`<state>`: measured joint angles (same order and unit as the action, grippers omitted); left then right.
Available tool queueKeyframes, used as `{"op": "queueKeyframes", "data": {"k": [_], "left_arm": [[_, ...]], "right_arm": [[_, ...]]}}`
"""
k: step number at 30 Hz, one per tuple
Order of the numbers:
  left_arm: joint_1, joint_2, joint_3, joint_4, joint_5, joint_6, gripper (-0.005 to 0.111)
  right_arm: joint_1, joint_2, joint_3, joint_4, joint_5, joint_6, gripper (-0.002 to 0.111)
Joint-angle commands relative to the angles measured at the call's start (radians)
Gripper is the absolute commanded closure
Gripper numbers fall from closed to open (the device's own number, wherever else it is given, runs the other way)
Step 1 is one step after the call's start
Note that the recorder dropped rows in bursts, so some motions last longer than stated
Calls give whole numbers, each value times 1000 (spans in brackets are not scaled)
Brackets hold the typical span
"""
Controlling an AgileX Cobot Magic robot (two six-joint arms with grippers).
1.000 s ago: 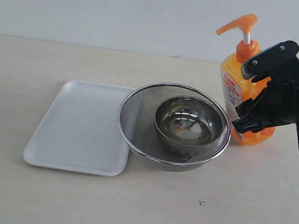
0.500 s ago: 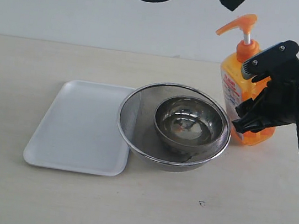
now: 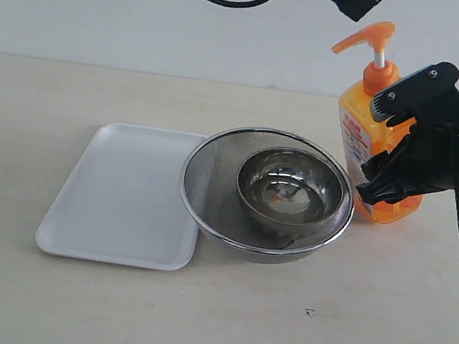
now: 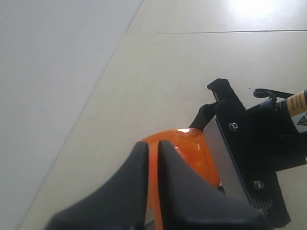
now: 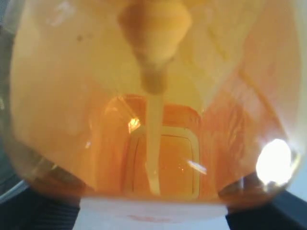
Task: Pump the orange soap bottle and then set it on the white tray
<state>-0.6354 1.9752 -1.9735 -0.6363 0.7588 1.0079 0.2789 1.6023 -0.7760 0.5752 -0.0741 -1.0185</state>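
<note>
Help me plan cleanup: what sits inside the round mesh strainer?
A shiny metal bowl sits upright inside the mesh strainer. It looks empty, with only reflections at its bottom. The strainer's floor under the bowl is covered.

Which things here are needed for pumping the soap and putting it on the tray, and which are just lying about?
Needed: bottle, held by the right gripper; left gripper, above the pump; tray.
Lying about: strainer; bowl inside it.
</note>
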Motion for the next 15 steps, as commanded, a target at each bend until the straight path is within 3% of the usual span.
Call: {"op": "queueKeyframes", "data": {"k": [1, 15], "left_arm": [[-4, 2, -5, -4, -11, -9, 102], [-4, 35, -5, -11, -22, -27, 102]], "right_arm": [[0, -15, -6, -5, -8, -8, 108], [0, -15, -6, -5, -8, -8, 108]]}}
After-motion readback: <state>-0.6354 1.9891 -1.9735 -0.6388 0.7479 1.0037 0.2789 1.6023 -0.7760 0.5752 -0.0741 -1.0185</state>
